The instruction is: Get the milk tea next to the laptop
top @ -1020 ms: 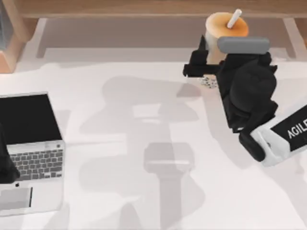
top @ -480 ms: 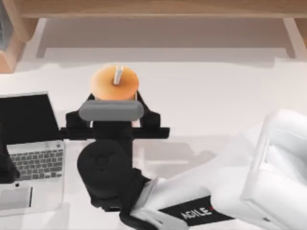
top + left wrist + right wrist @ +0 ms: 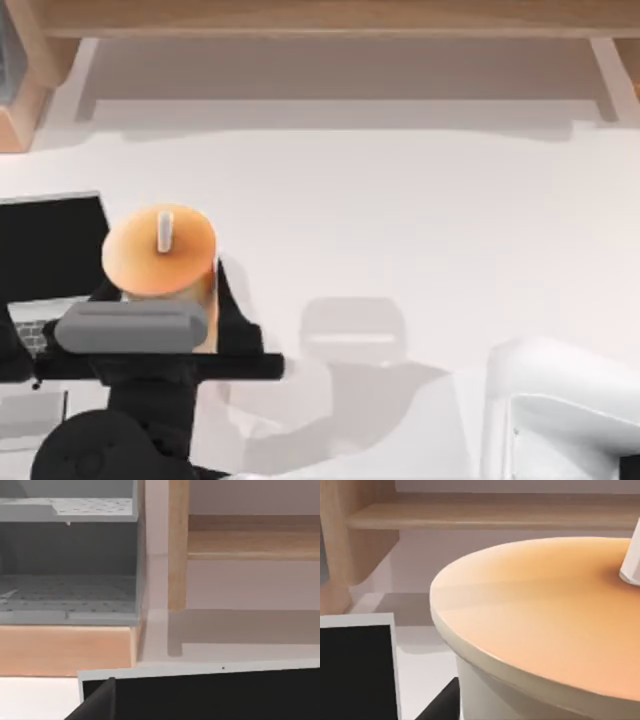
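The milk tea (image 3: 160, 255), a cup with an orange-tan top and a white straw stub (image 3: 165, 232), is held at the right edge of the laptop (image 3: 50, 245). In the top view it overlaps the keyboard's right side. My right gripper (image 3: 165, 305) is shut on the cup's sides, and the arm reaches in from the lower right. The right wrist view has the cup's top (image 3: 545, 620) close up, with the black laptop screen (image 3: 355, 670) beside it. My left gripper (image 3: 12, 350) stays parked at the table's left edge, over the laptop, and the left wrist view looks across the screen's top edge (image 3: 200, 692).
A wooden shelf (image 3: 320, 15) runs along the back of the table. A wooden rack (image 3: 20, 90) with grey perforated trays (image 3: 65, 555) stands at the back left. Bare white tabletop (image 3: 420, 220) lies to the right of the cup.
My right gripper has carried the milk tea from the back right of the table across to the left and nearer the front, up to the laptop's right edge. The left arm has not moved.
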`<state>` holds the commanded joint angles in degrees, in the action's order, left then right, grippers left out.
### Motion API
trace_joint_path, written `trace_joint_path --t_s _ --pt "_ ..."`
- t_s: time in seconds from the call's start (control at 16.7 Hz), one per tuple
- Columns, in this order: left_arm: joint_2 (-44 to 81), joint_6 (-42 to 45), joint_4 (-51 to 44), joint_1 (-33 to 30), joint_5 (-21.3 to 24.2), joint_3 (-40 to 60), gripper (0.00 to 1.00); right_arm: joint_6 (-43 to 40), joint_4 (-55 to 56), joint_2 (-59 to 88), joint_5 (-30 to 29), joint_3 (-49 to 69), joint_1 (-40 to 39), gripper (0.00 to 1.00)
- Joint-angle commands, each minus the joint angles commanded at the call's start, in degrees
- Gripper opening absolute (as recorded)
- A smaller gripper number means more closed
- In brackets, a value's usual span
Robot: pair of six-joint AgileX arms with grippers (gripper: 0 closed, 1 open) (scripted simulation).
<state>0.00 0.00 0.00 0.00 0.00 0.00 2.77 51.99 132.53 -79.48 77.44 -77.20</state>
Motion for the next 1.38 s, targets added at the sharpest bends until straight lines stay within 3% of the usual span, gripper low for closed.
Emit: trace_joint_path --t_s 0.36,0.96,1.38 --pt "0.00 0.00 0.00 0.00 0.00 0.00 1.00 0.30 0.10 -0.05 0.58 -0.23 0.20 0.00" --pt "0.00 0.00 0.00 0.00 0.00 0.00 1.00 4.34 3.99 -0.12 7.53 -0.64 -3.60 0.00" --pt "0.00 0.00 0.00 0.00 0.00 0.00 1.00 2.08 5.59 1.76 3.01 0.02 -2.00 0.00"
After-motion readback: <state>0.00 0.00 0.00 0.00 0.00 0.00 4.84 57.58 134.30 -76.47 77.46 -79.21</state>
